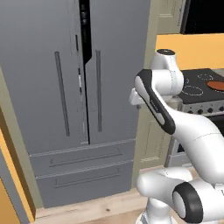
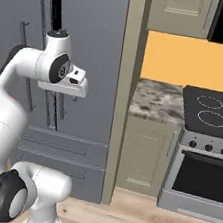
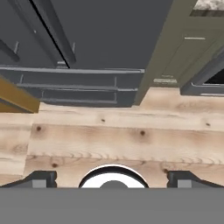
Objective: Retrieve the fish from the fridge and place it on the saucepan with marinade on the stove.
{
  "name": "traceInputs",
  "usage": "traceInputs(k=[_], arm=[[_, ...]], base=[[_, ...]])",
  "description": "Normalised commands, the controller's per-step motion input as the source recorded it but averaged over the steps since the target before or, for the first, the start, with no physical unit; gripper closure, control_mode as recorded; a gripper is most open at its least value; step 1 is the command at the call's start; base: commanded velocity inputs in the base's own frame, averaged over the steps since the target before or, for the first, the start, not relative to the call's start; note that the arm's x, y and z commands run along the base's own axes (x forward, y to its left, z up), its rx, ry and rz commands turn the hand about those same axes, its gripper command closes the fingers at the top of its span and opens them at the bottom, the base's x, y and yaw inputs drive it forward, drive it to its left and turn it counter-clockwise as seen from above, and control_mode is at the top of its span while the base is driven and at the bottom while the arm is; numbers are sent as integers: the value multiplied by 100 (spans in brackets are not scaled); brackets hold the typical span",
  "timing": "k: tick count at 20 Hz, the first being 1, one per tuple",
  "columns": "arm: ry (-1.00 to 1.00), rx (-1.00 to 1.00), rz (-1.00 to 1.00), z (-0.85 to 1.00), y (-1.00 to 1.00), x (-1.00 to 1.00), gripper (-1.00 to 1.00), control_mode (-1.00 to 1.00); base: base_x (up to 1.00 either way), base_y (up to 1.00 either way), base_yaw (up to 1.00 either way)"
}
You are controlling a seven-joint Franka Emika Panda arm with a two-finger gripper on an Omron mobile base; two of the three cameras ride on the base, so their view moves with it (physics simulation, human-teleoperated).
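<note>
grey fridge [image 1: 65, 87] doors are nearly shut, a thin dark gap between them, so the fish is presumably inside, unseen. gripper [image 3: 112, 178] hangs with jaws spread wide, grasping nothing, pointing down at pale knotty wood floor [image 3: 113, 135]. best next move, i'd judge: raise the hand level, square it to a long slim door handle [image 1: 61, 92]. saucepan [image 1: 216, 85], a flat orange-brown disc, sits on the glossy black stove [image 1: 197, 85].

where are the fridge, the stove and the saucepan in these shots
fridge [image 1: 43, 78]: left base view, on the left door's grey panel.
stove [image 2: 212, 111]: right base view, on the black cooktop between the two burner rings.
saucepan [image 1: 216, 85]: left base view, on the orange-brown disc at the right edge.
</note>
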Motion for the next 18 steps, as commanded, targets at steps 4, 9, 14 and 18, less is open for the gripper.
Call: traceInputs(k=[4,9,14,18], arm=[[0,0,0,0,0,0,-100,100],[0,0,0,0,0,0,-100,100],[0,0,0,0,0,0,-100,100],[0,0,0,0,0,0,-100,100]], base=[[-60,79,-25],[-32,42,-7],[0,0,12],[-14,-1,24]])
